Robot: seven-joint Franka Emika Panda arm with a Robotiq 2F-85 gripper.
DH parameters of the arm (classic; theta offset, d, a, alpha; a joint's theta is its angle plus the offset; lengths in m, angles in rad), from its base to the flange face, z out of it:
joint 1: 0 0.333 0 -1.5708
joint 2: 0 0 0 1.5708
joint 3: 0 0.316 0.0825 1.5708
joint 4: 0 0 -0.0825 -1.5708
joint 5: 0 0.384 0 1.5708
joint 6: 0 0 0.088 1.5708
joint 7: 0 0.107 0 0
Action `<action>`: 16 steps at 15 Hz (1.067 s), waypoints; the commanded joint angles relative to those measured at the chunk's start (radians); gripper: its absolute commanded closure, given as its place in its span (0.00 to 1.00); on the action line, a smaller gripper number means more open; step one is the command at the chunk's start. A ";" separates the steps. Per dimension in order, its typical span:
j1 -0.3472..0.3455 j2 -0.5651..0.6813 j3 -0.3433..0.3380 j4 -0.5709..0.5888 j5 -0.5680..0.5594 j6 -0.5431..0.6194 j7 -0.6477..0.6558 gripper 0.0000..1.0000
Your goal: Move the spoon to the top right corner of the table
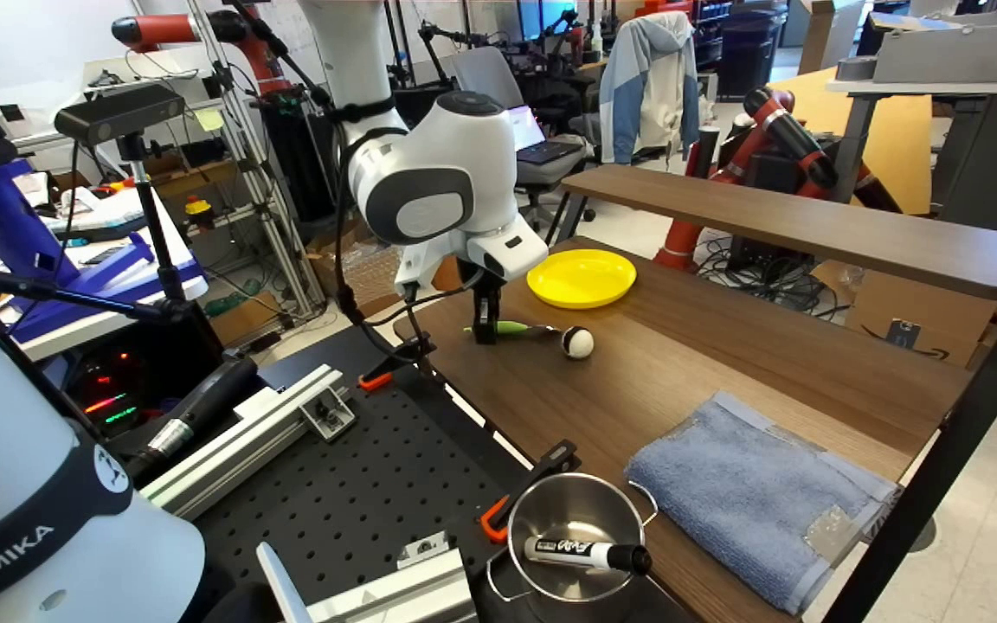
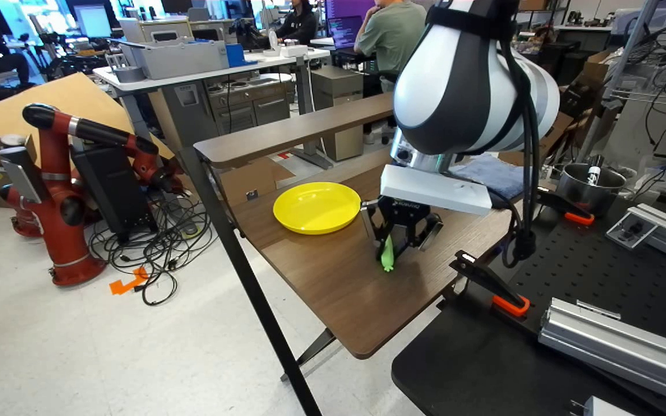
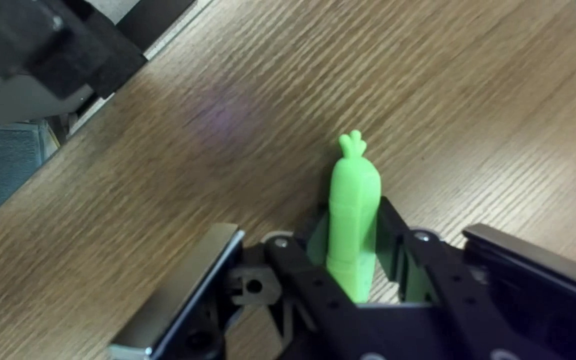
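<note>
In an exterior view, the big brown desk (image 1: 680, 346) runs from far left to near right; I can't tell which corner counts as top right, so be sure of that before moving. A long shelf (image 1: 793, 221) stands over its far side, a thing to steer clear of. The blue towel (image 1: 749, 502) lies at the near right, and the yellow plate (image 1: 582, 279) sits at the far left. The black tool (image 3: 352, 225) looks to be pinching the green handle of the spoon (image 1: 513, 327) from both sides. The spoon is at the desk's left end, near the plate; I can't tell if it touches the desk. To do this well, I would squeeze snugly, lift straight up a bit, then go slowly. The spoon's grey end points at the little ball (image 1: 577, 343), just beside it, so lifting first should keep the ball from rolling.
</note>
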 commanded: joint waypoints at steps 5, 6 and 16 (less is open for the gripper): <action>-0.123 -0.140 0.117 -0.067 0.054 -0.055 -0.089 0.93; -0.145 -0.170 0.131 -0.074 0.059 -0.080 -0.100 0.93; -0.466 -0.336 0.176 0.046 0.292 -0.388 -0.328 0.93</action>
